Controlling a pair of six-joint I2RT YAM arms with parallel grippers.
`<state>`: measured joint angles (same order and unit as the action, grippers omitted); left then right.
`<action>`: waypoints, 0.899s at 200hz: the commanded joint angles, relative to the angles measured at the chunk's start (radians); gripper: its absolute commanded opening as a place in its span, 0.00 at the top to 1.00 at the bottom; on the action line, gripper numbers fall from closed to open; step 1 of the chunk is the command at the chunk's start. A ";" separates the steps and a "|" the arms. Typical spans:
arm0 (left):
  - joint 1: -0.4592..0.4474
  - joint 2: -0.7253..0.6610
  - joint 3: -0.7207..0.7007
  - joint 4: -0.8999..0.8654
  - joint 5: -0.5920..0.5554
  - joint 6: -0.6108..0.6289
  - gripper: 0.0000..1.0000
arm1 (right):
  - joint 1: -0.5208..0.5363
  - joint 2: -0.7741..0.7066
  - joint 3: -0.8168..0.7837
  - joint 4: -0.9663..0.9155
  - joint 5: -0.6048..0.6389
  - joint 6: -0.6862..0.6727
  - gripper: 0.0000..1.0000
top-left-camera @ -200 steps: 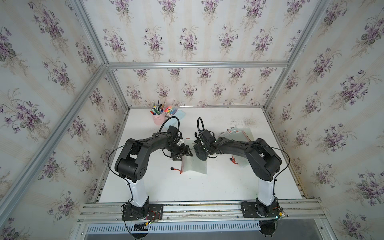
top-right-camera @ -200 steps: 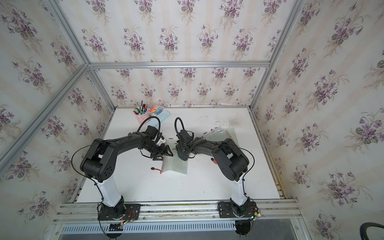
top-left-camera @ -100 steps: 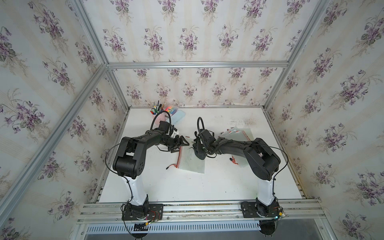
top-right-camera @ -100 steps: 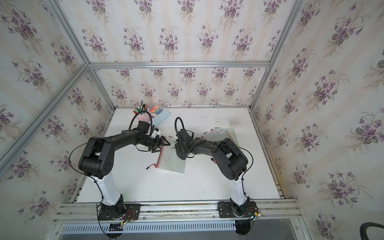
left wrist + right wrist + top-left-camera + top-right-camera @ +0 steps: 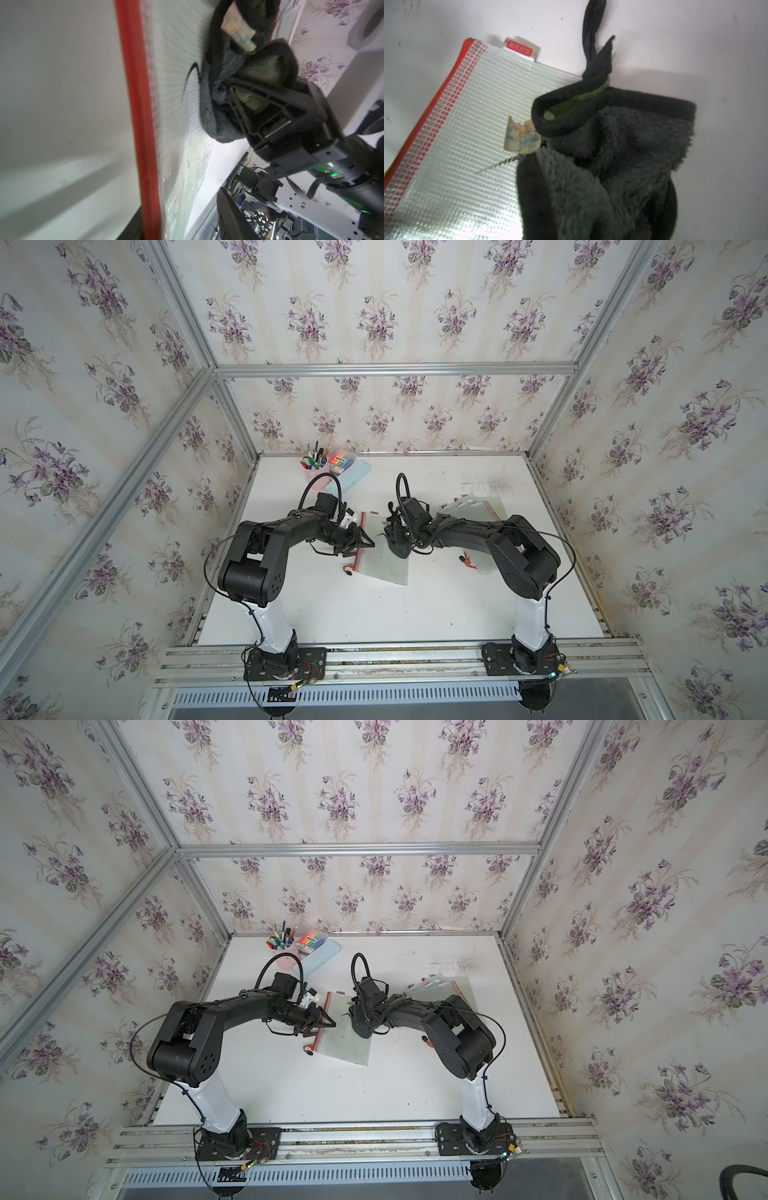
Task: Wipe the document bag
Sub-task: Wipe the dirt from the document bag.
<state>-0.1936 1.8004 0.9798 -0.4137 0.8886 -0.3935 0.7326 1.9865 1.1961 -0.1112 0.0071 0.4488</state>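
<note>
1. We are seeing the document bag (image 5: 384, 565) (image 5: 347, 1042) lying flat near the middle of the white table (image 5: 415, 610), a clear mesh pouch with its red zipper edge (image 5: 356, 556) turned toward the left arm.
2. The right gripper (image 5: 398, 538) is clenching a dark fluffy cloth (image 5: 399, 551) (image 5: 612, 166) and pressing it down on the side of the bag nearest the right arm.
3. In the right wrist view, we are noticing the cloth overlapping the bag's mesh (image 5: 467, 145) and spilling onto the bare table. A thin dark strip of it is trailing away from the bag, and a curled paper label (image 5: 521, 135) is sticking out over the mesh.
4. The left gripper (image 5: 365, 542) (image 5: 326, 1022) is sitting low at the red zipper edge. In the left wrist view that edge (image 5: 137, 104) is running past one of its fingers (image 5: 230, 218), and the jaws are still apart, not pinching the bag.
5. At the back of the table, on the left arm's side, we are seeing a pen cup (image 5: 312, 466), a marker box (image 5: 343, 458) and a light blue case (image 5: 348, 480) standing close together.
6. More mesh bags (image 5: 478, 510) are lying beyond the right arm, apart from the one being wiped.
</note>
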 commanded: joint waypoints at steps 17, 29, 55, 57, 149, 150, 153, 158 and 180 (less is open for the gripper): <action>-0.020 0.035 0.023 -0.051 -0.104 0.030 0.78 | -0.010 0.025 0.011 -0.142 0.004 -0.023 0.73; -0.030 0.048 0.032 -0.051 -0.119 0.027 0.87 | -0.009 0.012 0.021 -0.165 0.030 -0.038 0.73; -0.049 0.074 0.049 -0.050 -0.140 0.015 0.98 | 0.090 -0.024 0.085 -0.239 0.206 -0.137 0.73; -0.051 0.076 0.050 -0.050 -0.141 0.014 0.99 | 0.098 -0.024 0.091 -0.244 0.211 -0.142 0.73; -0.087 0.110 0.016 0.025 -0.150 -0.095 1.00 | 0.037 0.128 0.147 -0.260 0.173 -0.092 0.73; -0.087 0.109 0.015 0.026 -0.151 -0.096 1.00 | 0.033 0.126 0.144 -0.261 0.175 -0.091 0.73; -0.086 0.109 0.011 0.031 -0.153 -0.101 1.00 | 0.020 0.119 0.134 -0.263 0.177 -0.089 0.73; -0.087 0.109 0.003 0.041 -0.153 -0.110 1.00 | -0.007 0.102 0.114 -0.259 0.183 -0.087 0.74; -0.094 0.118 -0.019 0.096 -0.143 -0.151 1.00 | -0.023 0.064 0.109 -0.246 0.175 -0.131 0.74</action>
<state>-0.2798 1.9049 0.9848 -0.3027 0.8032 -0.4946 0.7258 2.0583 1.3174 -0.2039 0.0746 0.3550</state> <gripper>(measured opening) 0.049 0.262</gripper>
